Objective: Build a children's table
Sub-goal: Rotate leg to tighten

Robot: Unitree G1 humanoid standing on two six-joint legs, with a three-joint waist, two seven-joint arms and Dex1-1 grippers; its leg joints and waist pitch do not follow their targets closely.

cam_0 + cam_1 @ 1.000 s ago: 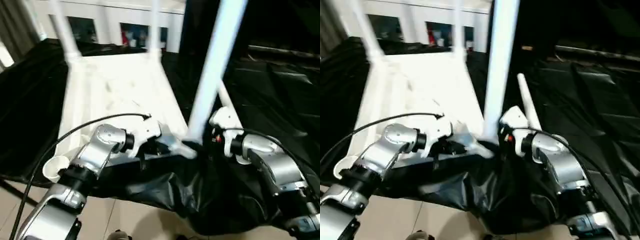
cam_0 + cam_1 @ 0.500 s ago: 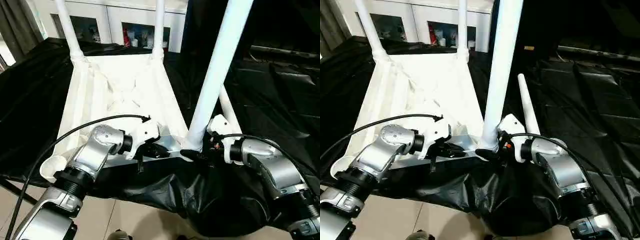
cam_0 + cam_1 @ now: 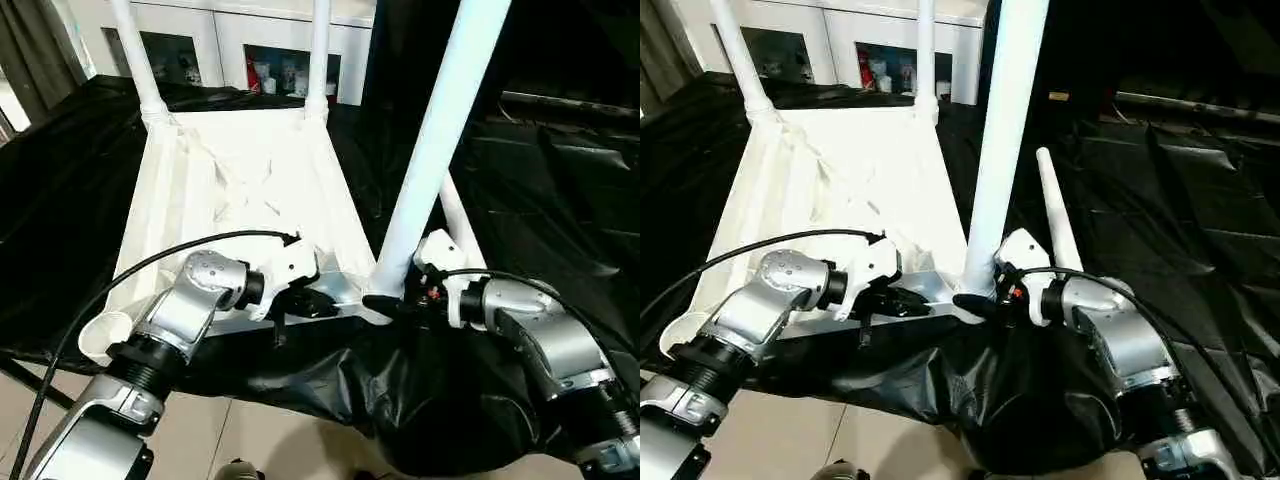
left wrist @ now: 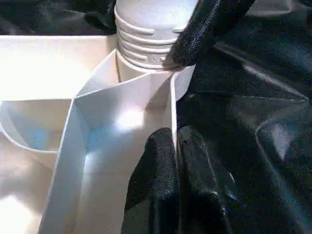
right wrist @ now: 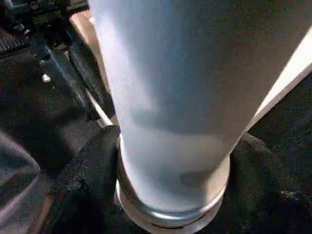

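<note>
Leg [image 3: 430, 160] upright, tabletop [image 3: 230, 190] underside-up

The white plastic table top [image 3: 240, 190] lies upside down, ribbed underside up. Three legs [image 3: 435, 150] stand upright in its corner sockets, at ten, twelve and four o'clock. A fourth leg [image 3: 1057, 212] lies loose beside its three o'clock edge.

No readable text anywhere. Checked the table [image 3: 240, 170], the legs [image 3: 440, 130], both arms, the black cloth [image 3: 560, 180]: no labels, brands, numbers or signs. Colourful stuff behind the cabinet [image 3: 270, 70] glass, upper middle of the frame, way too small to make out.
</note>
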